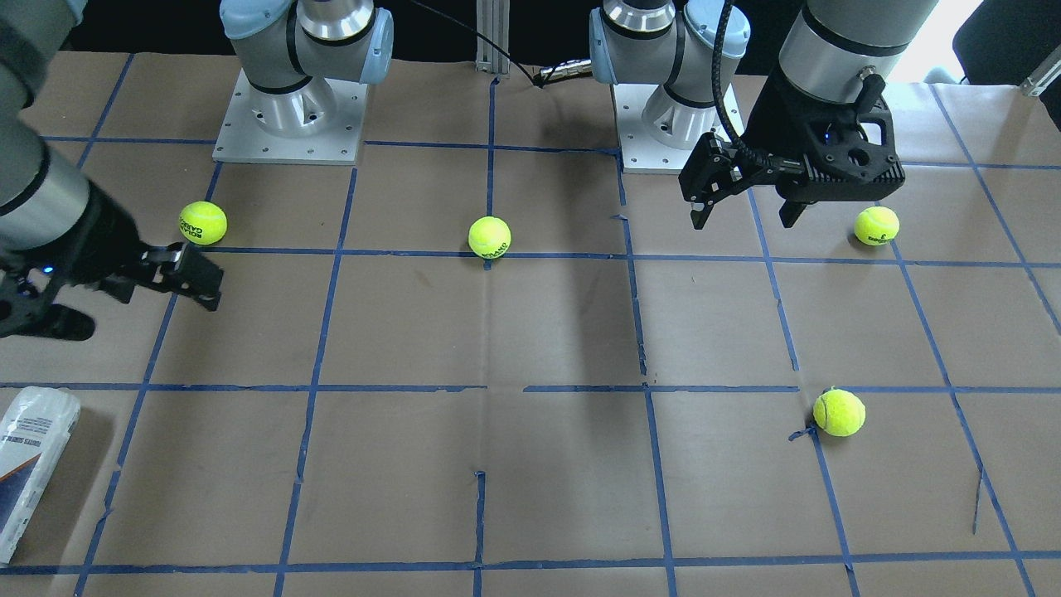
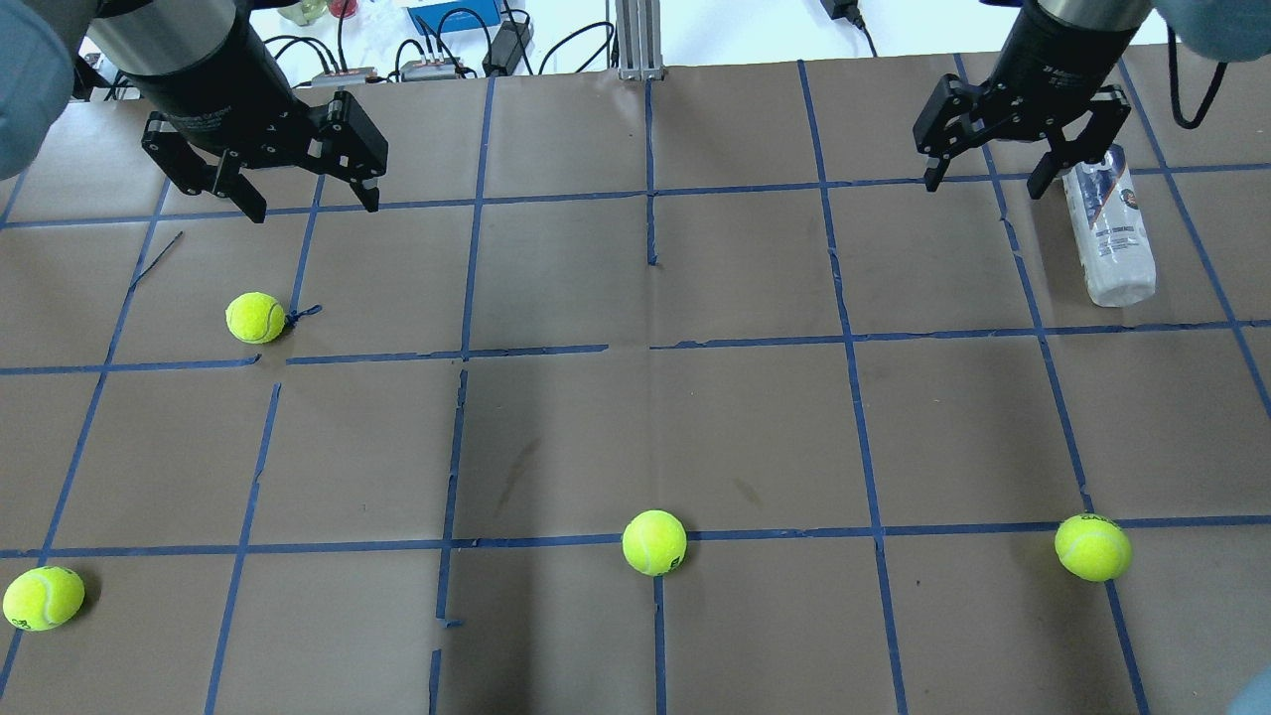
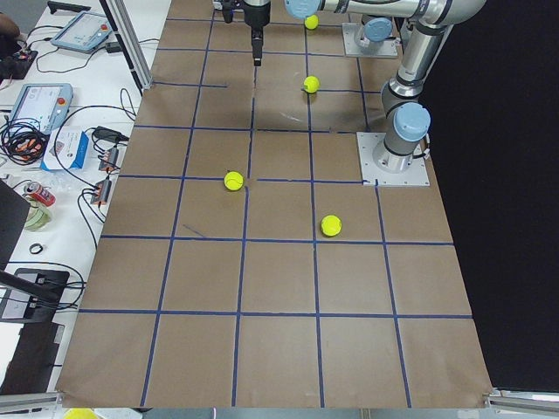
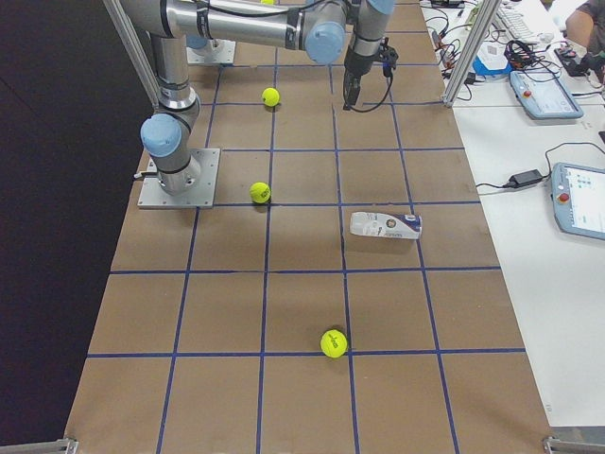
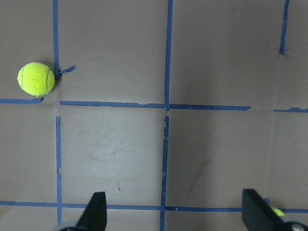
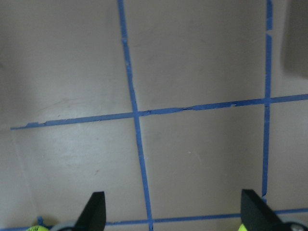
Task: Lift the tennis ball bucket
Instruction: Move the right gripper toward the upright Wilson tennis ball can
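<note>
A robotics lab (teach pendants (image 4: 579, 199), cables (image 3: 24, 138)) beside a tape-gridded table (image 2: 755, 427).

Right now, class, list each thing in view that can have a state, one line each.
tennis ball bucket: lying on its side on the table, not gripped.
left gripper: open, empty, above the table.
right gripper: open, empty, apart from the bucket.
tennis balls: four, loose on the table.

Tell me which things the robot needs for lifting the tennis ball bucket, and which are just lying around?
For the job:
- tennis ball bucket, lying on its side
- right gripper, open, the one nearer to it

Just lying about:
- four tennis balls, scattered loose
</note>
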`<action>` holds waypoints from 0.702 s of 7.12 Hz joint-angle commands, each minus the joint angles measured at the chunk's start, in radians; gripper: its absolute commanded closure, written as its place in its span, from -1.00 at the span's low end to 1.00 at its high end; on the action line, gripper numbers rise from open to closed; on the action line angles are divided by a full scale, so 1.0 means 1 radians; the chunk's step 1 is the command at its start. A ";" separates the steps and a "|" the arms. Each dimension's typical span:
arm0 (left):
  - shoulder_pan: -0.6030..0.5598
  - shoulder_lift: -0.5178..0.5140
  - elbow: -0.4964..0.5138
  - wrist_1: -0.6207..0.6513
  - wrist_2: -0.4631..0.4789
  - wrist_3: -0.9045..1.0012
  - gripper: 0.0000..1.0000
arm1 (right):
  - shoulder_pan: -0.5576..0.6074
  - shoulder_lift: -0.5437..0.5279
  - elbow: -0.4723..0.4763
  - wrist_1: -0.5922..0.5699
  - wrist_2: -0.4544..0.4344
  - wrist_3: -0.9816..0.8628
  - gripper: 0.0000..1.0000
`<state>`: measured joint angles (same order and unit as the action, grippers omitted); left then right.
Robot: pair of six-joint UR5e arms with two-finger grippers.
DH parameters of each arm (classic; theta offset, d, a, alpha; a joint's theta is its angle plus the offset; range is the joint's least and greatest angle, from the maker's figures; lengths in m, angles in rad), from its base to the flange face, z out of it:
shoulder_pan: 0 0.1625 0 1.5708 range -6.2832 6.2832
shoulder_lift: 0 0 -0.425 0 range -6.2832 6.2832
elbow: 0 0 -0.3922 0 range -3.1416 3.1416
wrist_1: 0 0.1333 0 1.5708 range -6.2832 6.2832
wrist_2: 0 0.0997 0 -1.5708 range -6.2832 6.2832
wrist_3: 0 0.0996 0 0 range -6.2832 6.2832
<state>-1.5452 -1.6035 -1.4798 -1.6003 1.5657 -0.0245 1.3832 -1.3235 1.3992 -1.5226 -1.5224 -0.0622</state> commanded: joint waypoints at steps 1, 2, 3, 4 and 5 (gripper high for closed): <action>-0.001 0.000 0.000 -0.001 0.000 0.000 -1.00 | -0.154 0.125 -0.028 -0.104 -0.001 -0.120 -1.00; -0.001 0.000 0.000 -0.001 0.000 0.000 -1.00 | -0.191 0.176 -0.019 -0.122 -0.002 -0.154 -1.00; -0.003 0.000 0.000 0.000 0.000 0.000 -1.00 | -0.220 0.206 -0.031 -0.155 -0.004 -0.156 -1.00; -0.001 0.000 0.000 0.000 -0.001 0.000 -1.00 | -0.228 0.233 -0.020 -0.242 -0.016 -0.180 -1.00; -0.001 0.000 0.000 0.000 -0.001 0.000 -1.00 | -0.228 0.277 -0.017 -0.328 -0.080 -0.235 -1.00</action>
<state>-1.5467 -1.6030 -1.4803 -1.6002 1.5652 -0.0245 1.1630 -1.0939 1.3775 -1.7548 -1.5511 -0.2464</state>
